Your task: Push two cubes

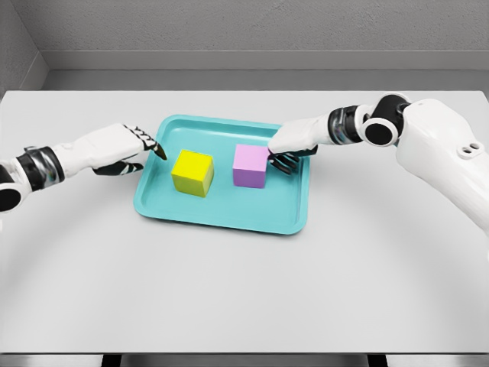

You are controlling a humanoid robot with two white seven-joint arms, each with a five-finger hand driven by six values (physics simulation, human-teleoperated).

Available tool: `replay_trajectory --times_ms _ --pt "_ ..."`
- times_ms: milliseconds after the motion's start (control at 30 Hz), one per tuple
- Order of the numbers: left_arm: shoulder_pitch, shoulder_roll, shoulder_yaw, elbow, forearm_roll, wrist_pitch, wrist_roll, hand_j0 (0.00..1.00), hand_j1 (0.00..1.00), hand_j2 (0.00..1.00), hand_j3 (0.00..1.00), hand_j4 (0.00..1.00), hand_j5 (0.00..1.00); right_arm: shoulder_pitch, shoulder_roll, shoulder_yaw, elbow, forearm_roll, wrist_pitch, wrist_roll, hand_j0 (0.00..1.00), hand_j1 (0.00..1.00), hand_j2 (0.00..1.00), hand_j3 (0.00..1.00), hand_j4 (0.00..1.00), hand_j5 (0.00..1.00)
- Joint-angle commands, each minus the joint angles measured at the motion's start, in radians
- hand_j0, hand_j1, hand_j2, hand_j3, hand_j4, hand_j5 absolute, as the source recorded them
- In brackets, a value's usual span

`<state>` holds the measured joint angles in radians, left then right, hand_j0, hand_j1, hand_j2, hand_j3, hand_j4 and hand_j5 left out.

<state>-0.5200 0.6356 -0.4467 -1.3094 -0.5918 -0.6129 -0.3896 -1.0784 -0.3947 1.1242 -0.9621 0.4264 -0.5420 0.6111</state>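
Observation:
A yellow cube (192,173) and a pink cube (250,166) stand side by side, a small gap between them, in a teal tray (221,218). My left hand (128,147) hovers at the tray's left rim, fingers loosely extended, its fingertips a short way from the yellow cube and holding nothing. My right hand (290,147) reaches over the tray's right side, its curled fingers resting against the pink cube's right face without gripping it.
The tray lies in the middle of a white table (244,290). A grey wall runs behind the table's far edge. My right forearm (428,145) crosses the upper right of the table.

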Motion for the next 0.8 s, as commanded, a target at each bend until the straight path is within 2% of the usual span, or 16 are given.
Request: replay_trajectory --times_ms 0,300,767 --pt "-0.002 0.015 -0.006 -0.053 0.018 0.002 0.002 0.64 0.64 0.64 0.64 0.64 0.64 -0.003 0.008 -0.001 0.006 -0.003 0.002 0.0 0.12 0.12 0.12 0.12 0.12 0.12" --pt "0.031 0.033 -0.006 -0.048 0.004 0.002 -0.006 0.63 0.63 0.63 0.63 0.63 0.63 -0.006 0.022 -0.001 0.026 0.009 0.002 0.0 0.12 0.12 0.12 0.12 0.12 0.12" --pt "0.026 0.015 -0.015 -0.048 0.003 0.002 -0.02 0.61 0.61 0.61 0.61 0.61 0.61 -0.025 0.051 0.006 0.052 0.009 0.002 0.0 0.12 0.12 0.12 0.12 0.12 0.12"
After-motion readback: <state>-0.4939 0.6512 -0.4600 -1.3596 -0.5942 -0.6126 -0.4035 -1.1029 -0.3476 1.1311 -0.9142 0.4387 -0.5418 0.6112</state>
